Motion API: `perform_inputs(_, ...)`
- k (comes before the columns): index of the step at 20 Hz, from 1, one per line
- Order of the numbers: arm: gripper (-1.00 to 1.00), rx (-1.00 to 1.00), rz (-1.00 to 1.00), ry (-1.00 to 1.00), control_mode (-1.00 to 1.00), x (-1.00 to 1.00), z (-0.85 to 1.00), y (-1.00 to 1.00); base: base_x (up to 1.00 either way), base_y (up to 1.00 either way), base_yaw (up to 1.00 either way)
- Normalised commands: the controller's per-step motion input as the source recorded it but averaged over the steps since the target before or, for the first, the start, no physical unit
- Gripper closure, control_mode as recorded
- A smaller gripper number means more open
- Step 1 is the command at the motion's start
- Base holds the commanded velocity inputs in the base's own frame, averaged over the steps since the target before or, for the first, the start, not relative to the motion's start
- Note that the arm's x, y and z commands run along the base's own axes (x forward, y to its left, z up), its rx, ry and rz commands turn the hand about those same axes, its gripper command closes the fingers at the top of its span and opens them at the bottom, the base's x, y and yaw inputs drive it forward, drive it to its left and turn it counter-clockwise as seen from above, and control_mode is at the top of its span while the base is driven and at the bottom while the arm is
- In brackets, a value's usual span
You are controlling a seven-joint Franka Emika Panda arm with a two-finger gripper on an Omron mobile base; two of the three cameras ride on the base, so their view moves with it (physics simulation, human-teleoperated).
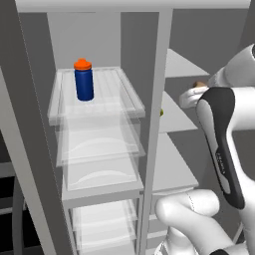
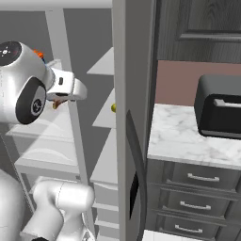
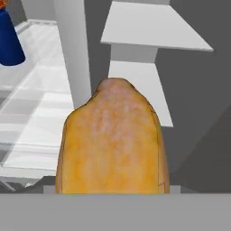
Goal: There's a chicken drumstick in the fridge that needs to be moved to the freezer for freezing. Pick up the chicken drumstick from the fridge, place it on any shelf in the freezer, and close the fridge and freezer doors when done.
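The chicken drumstick (image 3: 113, 144) looms golden-brown in the middle of the hand view and hides the fingertips. My gripper (image 1: 193, 94) is shut on it, held in the air in front of the freezer (image 1: 174, 122), just right of the upright divider (image 1: 155, 124). A brown tip of the drumstick (image 1: 200, 83) shows above the hand. Ahead lie opaque light-grey freezer shelves (image 3: 153, 31). The fridge (image 1: 97, 107) with clear glass shelves stands to the left. The freezer door (image 2: 128, 94) hangs open edge-on, its dark handle (image 2: 137, 179) facing me.
A blue orange-capped bottle (image 1: 83, 79) stands on the top glass shelf. A tiny yellow-green item (image 2: 113, 108) sits at a freezer shelf's edge. Right of the door are a marble counter (image 2: 183, 136), a black appliance (image 2: 219, 106) and drawers (image 2: 197, 193).
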Motion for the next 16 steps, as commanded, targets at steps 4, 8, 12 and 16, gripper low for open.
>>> perform_inputs(4, 1.0, 0.0, -0.05, -0.08, -1.0, 0.18, 0.27, -0.61, 0.0, 0.0, 0.0)
perform_inputs(8, 1.0, 0.0, -0.01, -0.15, -1.0, 0.29, 0.25, -0.34, 0.0, 0.0, 0.0)
perform_inputs(12, 1.0, 0.0, 0.0, -0.05, -1.0, 0.57, 0.06, -0.13, 0.0, 0.0, 0.0)
perform_inputs(16, 1.0, 0.0, 0.0, 0.0, -1.0, 0.69, 0.0, -0.04, 0.0, 0.0, 0.0)
